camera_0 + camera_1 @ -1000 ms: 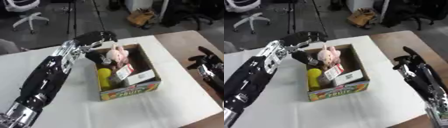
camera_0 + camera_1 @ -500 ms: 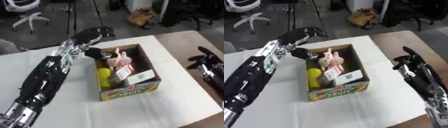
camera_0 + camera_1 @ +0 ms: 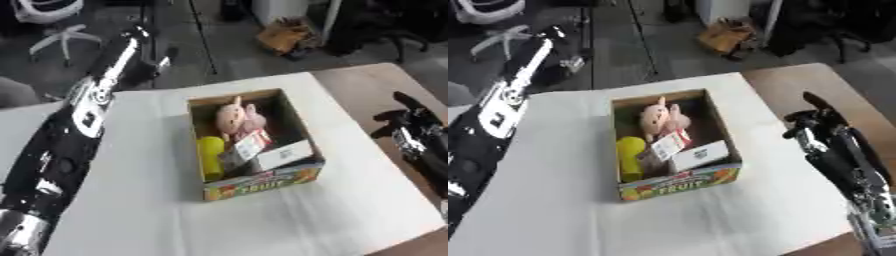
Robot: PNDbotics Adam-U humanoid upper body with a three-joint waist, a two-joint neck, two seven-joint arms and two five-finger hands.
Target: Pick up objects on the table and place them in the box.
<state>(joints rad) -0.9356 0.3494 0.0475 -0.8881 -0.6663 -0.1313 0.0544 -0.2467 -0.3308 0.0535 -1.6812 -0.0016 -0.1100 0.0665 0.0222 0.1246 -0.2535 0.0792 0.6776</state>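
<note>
Box, open-topped, mid-desk on white cloth: holds pink plush at far end, yellow item at left, white cartons near right. Left hand raised far left beyond desk edge; fingers cannot be told. Right hand at right edge, fingers relaxed, holding nothing.

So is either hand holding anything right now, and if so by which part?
Nothing is held. The right hand is empty beside the box; the left hand is raised beyond the table, with nothing in it.
</note>
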